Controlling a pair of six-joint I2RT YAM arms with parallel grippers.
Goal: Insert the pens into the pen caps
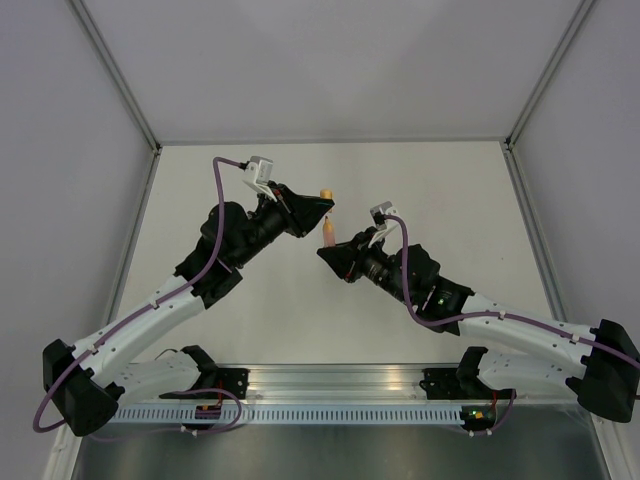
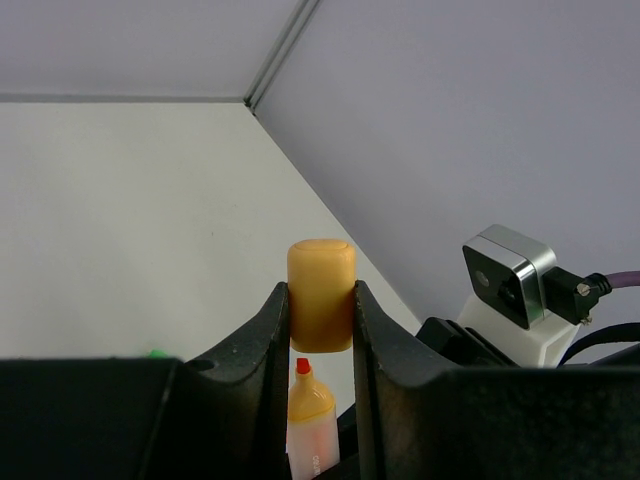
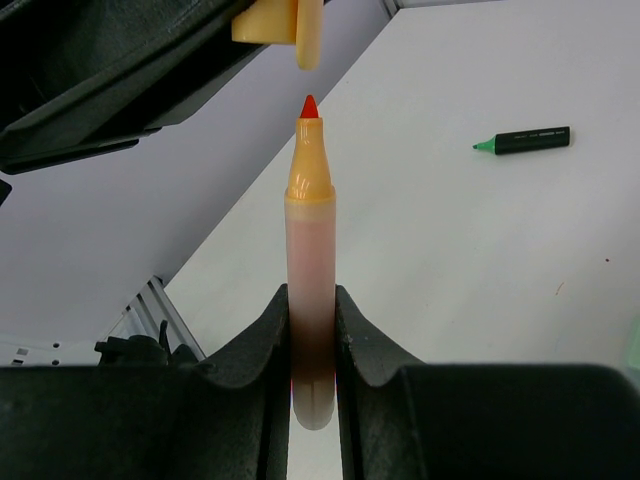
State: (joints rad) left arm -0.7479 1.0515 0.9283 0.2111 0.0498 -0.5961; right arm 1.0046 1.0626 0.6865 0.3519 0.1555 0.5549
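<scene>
My left gripper [image 1: 322, 203] is shut on the orange cap [image 2: 321, 295] and holds it above the table; the cap also shows in the top view [image 1: 325, 193]. My right gripper [image 1: 330, 250] is shut on the orange pen [image 3: 309, 270], its red tip pointing at the cap [image 3: 288, 27] with a small gap between them. In the left wrist view the pen [image 2: 312, 420] sits just below the cap. In the top view the pen [image 1: 329, 232] stands between the two grippers. A black pen with a green end [image 3: 522, 141] lies on the table. A green speck [image 2: 154, 352] shows at the finger's edge.
The white table [image 1: 450, 200] is walled by grey panels at the back and sides. An aluminium rail [image 1: 330, 385] runs along the near edge by the arm bases. The right arm's wrist camera [image 2: 510, 275] shows close to my left gripper.
</scene>
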